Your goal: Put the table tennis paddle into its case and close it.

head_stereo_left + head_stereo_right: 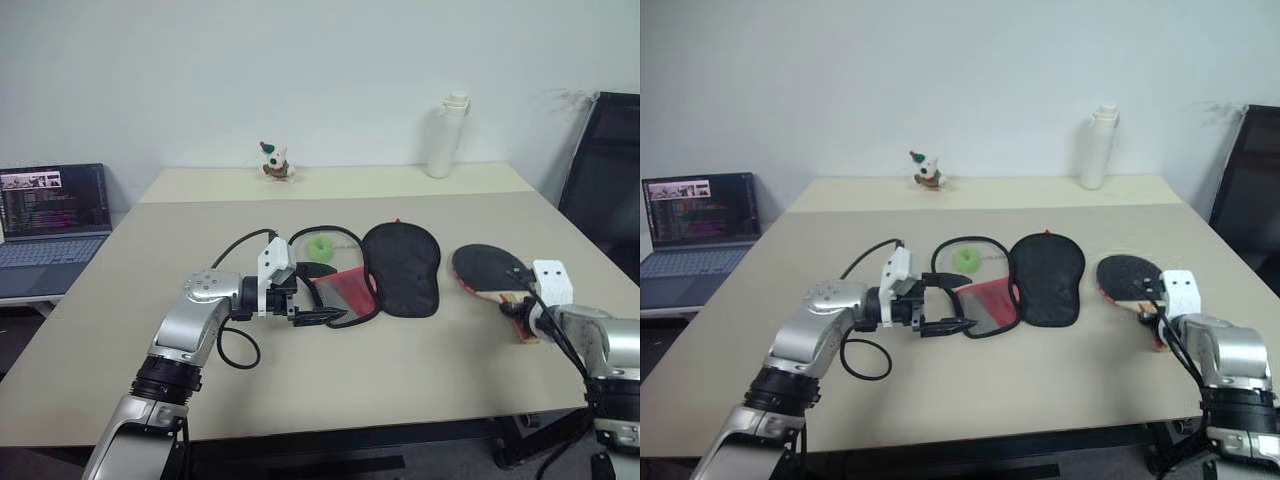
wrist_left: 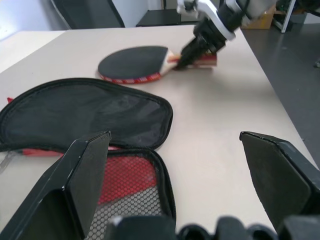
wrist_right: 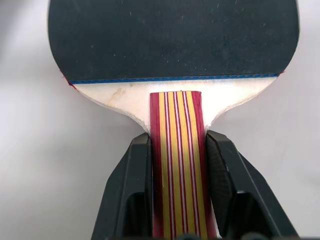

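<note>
The step in hand, as I judge it, is picking up the table tennis paddle (image 3: 172, 40), a round black-rubber-faced blade with a striped light wooden handle with reddish sides; it lies flat on the beige surface (image 1: 420, 370), just to the right of the case (image 1: 402, 268), a soft black fabric zip pouch that lies unzipped and spread, with its red lining and mesh pocket showing on the half nearer the left arm. To do the lift well, the grip should sit square on the handle's two reddish sides and close up under the blade, so the blade does not swing; the paddle should rise level before it travels toward the open case, blade end leading into the wide end of the pouch (a skewed grip would, I think, let the handle twist between the pads).

The right pincer (image 3: 175, 165) has its two black fingers pressed against either side of the handle, pinching it just below the blade; whether the paddle has left the surface I cannot tell. The left pincer (image 2: 180, 185) is spread wide and holds nothing; it hovers at the mesh-pocket half of the case, one finger (image 2: 75, 185) over the zip edge.
</note>
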{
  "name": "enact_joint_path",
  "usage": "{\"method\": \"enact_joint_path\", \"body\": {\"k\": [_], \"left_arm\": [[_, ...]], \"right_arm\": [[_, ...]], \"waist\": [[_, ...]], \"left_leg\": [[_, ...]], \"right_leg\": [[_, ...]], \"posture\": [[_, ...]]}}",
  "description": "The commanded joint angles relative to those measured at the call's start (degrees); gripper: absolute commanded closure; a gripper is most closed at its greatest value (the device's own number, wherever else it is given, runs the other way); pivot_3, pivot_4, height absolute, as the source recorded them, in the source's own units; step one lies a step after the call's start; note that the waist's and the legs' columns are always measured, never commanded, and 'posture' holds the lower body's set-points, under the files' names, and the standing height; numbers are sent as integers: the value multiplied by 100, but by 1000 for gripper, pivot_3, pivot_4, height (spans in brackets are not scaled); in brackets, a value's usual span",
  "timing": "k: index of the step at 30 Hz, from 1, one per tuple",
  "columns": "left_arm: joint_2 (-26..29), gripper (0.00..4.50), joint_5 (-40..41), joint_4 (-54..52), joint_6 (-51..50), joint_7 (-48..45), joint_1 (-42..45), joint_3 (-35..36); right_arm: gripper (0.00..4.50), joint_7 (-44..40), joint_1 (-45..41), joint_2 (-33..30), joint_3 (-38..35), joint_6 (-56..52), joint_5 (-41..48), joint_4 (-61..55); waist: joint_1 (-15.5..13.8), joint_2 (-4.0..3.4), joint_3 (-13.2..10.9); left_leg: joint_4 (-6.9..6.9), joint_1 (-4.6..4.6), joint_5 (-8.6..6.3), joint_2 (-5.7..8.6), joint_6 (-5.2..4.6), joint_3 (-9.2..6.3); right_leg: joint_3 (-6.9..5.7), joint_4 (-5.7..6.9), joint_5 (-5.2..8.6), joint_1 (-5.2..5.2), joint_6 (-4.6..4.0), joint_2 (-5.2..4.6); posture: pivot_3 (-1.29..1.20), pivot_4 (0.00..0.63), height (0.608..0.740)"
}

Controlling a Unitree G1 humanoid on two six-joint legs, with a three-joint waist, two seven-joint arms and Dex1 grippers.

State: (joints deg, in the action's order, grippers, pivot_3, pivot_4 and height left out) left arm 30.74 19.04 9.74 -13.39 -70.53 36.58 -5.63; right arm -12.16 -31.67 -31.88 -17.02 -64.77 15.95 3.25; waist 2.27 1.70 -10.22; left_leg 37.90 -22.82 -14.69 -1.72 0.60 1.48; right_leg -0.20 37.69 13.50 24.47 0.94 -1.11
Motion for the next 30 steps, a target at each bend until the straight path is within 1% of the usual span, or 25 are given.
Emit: {"method": "enact_joint_path", "body": {"k": [1,5,8,11,14,15,18,25,30], "left_arm": [[42,0,49,-176,49,28,33,88],[25,0,52,-192,41,33,22,71],[16,0,48,-183,46,36,23,67],[-3,0,43,-196,48,57,11,60],[4,0,69,-321,1,104,-58,78],[9,0,78,-351,-14,118,-73,85],[37,0,81,-388,-22,147,-114,100],[58,0,79,-466,-42,205,-192,119],[63,0,81,-491,-52,222,-231,121]], "right_arm": [[3410,445,-531,410,-366,-367,166,-930],[3410,880,-849,1176,-309,-672,176,-1351],[3410,1159,-999,1807,-226,-786,140,-1416],[3410,1418,-1098,2363,-109,-640,62,-1302],[3410,1690,-1181,3027,94,-215,-15,-1007],[3410,1727,-1191,3144,141,-119,-37,-933],[3410,1724,-1185,3191,226,171,-124,-632],[3410,1681,-1264,2982,375,766,-288,115],[3410,1652,-1327,2975,485,973,-356,470]], "waist": [[-1,-1,-1],[-20,-1,-1],[-52,-2,-1],[-56,-5,-3],[-54,-5,-3],[-51,-5,-3],[-46,-5,-3],[-56,-5,-3],[-39,-5,-3]], "left_leg": [[-3,-6,0,-2,0,-1],[-5,-12,0,-5,0,-4],[-6,-13,0,-4,0,-6],[-4,-14,0,-3,0,-5],[-4,-15,0,-2,0,-5],[-4,-14,0,-1,0,-6],[-5,-15,0,-3,0,-8],[-3,-18,0,-1,0,-6],[-4,-17,0,0,0,-5]], "right_leg": [[0,0,0,8,0,2],[8,3,0,16,-2,3],[11,4,0,17,-2,2],[12,5,0,17,-3,-4],[11,5,-1,19,-3,-7],[11,7,-1,21,-3,-7],[13,8,-4,26,-8,-7],[6,7,-13,25,-22,-13],[6,9,-15,27,-27,-4]], "posture": [[0,150,740],[0,150,740],[0,150,740],[0,150,740],[0,150,740],[0,150,740],[0,150,740],[0,150,740],[0,150,740]]}}
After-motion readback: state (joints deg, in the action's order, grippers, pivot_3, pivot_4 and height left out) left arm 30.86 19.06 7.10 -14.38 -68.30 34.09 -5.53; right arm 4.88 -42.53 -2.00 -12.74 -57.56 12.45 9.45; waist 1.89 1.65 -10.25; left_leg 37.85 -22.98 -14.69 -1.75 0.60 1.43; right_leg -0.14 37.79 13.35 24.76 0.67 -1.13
